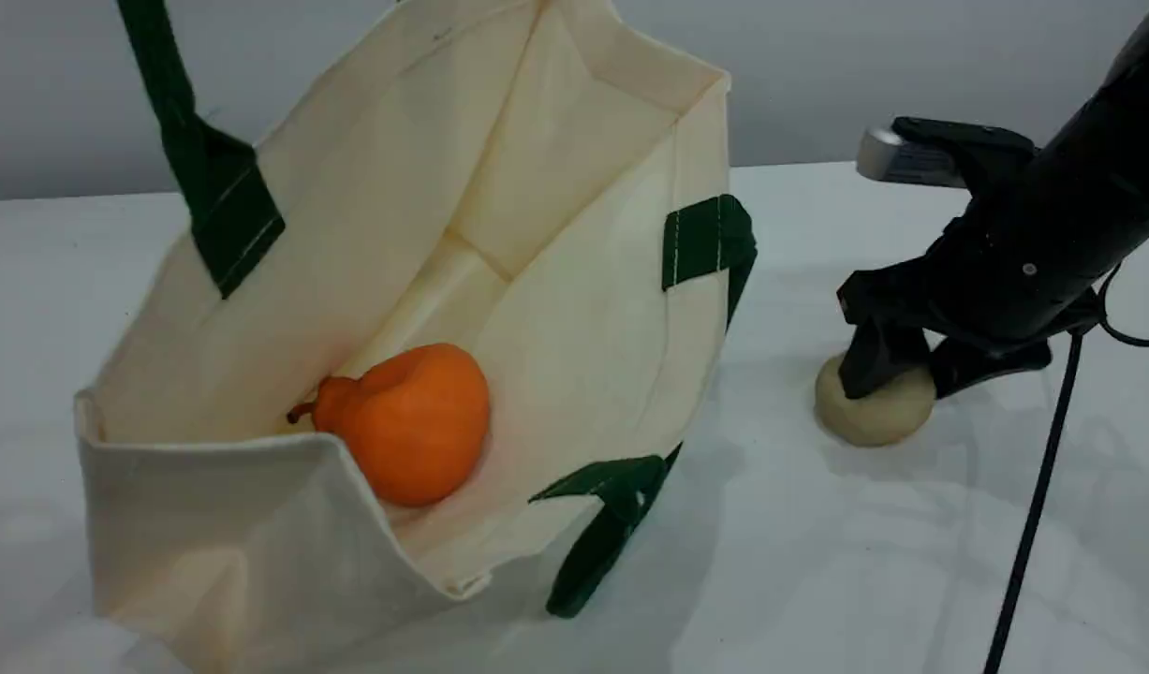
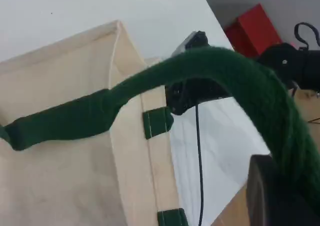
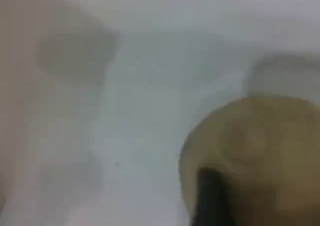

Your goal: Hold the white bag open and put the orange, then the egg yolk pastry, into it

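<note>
On the worktop [image 1: 864,562] at right, the egg yolk pastry [image 1: 874,412] is straddled by the right claw [image 1: 897,370], its jaws apart; squeezing is best kept gentle. Strap handle [image 2: 240,80] is clamped in the left claw [image 2: 280,196].

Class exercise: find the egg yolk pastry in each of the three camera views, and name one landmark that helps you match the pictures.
Scene view: the egg yolk pastry lies on the table at right, under the right gripper.
Left wrist view: not in it.
Right wrist view: the pastry fills the lower right, blurred, with a dark fingertip on it.
Shared landmark: the white bag, in scene and left wrist views.
</note>
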Controlling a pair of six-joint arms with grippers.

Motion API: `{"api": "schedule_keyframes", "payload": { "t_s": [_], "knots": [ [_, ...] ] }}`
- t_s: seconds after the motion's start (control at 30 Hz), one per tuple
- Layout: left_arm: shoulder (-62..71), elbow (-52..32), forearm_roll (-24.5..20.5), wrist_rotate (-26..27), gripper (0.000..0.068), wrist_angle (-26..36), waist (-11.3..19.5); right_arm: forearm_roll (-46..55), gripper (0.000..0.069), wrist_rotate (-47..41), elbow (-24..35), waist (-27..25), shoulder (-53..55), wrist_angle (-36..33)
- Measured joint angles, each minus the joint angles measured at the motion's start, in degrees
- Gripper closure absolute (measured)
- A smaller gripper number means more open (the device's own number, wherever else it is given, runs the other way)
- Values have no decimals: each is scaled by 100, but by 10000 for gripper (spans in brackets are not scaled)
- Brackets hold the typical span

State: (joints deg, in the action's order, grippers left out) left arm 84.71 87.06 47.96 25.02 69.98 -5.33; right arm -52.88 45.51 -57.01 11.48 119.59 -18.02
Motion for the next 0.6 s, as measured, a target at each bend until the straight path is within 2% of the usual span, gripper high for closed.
{"api": "schedule_keyframes", "payload": {
  "t_s": [0.1,0.13,0.37,0.6],
  "knots": [
    [0,0,0,0,608,0,0,0,477,0,0,0,0,-64],
    [0,0,0,0,608,0,0,16,499,0,0,0,-13,-93],
    [0,0,0,0,608,0,0,264,502,-10,7,-201,-504,-649],
    [0,0,0,18,608,0,0,453,502,-53,7,-475,-1663,-1160]
  ]
}}
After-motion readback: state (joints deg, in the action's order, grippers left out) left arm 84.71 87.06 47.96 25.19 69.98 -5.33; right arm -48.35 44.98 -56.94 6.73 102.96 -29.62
